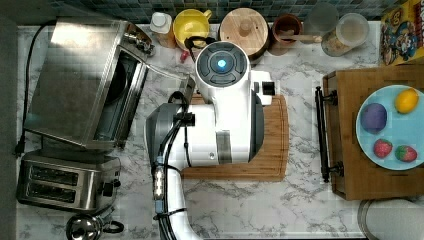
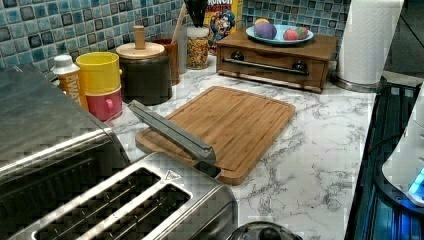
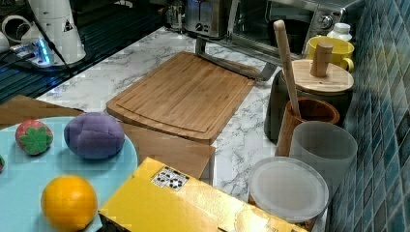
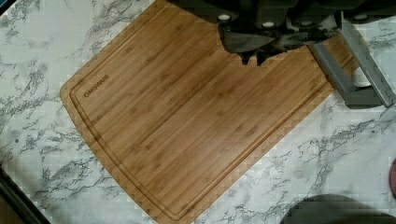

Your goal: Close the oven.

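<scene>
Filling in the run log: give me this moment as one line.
oven: door open, handle over cutting board | gripper: above board, not touching door | task: not done

White marble countertop veined in grey; honey-brown striped bamboo cutting board; silvery stainless-steel oven (dark inside); blue-green mosaic wall tiles; yellow mug over a pink one; pale-blue plate with purple, orange and red fruit.

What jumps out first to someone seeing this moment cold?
The oven at the top view's left stands with its door dropped open, the handle end resting over the edge of the bamboo cutting board. The white robot arm looms above that board, mid-counter.
</scene>
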